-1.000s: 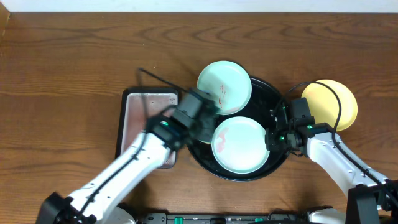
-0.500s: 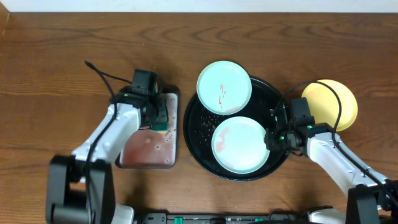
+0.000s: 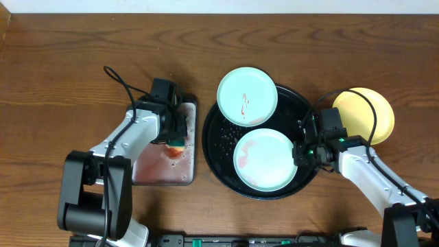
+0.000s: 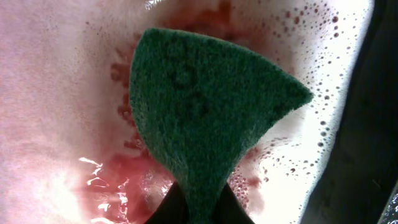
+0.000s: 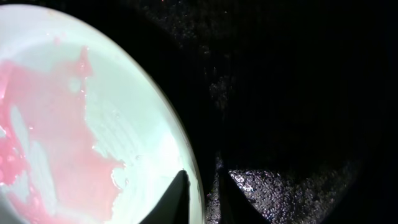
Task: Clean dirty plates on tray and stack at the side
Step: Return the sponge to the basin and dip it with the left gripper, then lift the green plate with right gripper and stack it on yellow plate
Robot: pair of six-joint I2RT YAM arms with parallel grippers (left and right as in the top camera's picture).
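The black tray [image 3: 218,140] holds a mint-blue plate [image 3: 265,160] with a pink sauce smear. A second mint-blue plate [image 3: 247,95] with small red marks rests on the tray's far rim. A yellow plate [image 3: 374,110] lies on the table at the right. My right gripper [image 3: 300,153] is part open at the near plate's right rim [image 5: 183,155]. My left gripper [image 3: 175,140] is shut on a green sponge [image 4: 205,112] and holds it down in the sponge tray.
The white-lined sponge tray [image 3: 147,161] lies left of the black tray, with pink foamy water [image 4: 93,180] in it. The black tray's floor is wet and speckled [image 5: 298,93].
My left arm has swung from the black tray back to the sponge tray and lowered the sponge into the pink water. The right arm and plates have not moved.
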